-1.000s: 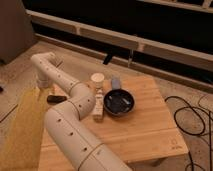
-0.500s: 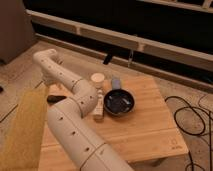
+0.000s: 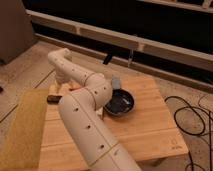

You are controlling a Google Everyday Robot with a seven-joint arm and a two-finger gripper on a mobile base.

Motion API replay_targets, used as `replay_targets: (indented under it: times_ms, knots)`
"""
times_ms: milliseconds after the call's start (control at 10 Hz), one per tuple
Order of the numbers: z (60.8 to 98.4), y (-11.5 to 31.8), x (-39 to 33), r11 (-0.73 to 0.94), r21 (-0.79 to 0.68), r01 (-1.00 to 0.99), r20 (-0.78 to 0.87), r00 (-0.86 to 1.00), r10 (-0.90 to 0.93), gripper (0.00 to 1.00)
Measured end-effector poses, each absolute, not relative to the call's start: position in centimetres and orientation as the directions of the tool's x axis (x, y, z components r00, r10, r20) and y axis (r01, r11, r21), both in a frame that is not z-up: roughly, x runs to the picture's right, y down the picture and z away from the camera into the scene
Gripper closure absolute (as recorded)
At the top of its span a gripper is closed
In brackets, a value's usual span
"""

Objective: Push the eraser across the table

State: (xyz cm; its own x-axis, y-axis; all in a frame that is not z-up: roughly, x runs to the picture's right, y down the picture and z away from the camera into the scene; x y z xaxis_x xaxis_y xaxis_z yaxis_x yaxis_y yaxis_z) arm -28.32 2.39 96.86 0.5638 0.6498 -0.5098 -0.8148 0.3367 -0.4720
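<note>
One eraser (image 3: 53, 98) at table (image 3: 145, 131) edge beside mat (image 3: 22, 125), gripper (image 3: 56, 89) just above, holding nothing.

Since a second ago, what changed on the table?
The arm's elbow swung right in view, now covering the cream items. The gripper stays low at the left edge of the table, beside the eraser, which barely shifted, if at all. The bowl and grey-blue item are unchanged.

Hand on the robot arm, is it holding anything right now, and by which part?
It is holding nothing. The hand is low over the left edge of the table, right by the black eraser, but no grip shows.
</note>
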Motion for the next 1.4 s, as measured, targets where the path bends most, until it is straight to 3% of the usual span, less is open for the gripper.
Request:
replay_targets:
  times_ms: [500,1000,1400]
  knots:
    - [94.3,7.7,-29.5,0.339,-0.524,-0.781,-0.502,0.605,0.618,0.35]
    - [91.8,6.0,-35.5,0.421,-0.601,-0.679,-0.374,0.705,0.603,0.35]
    - [91.9,6.3,-37.5,0.382,-0.649,-0.658,-0.346,0.703,0.621,0.35]
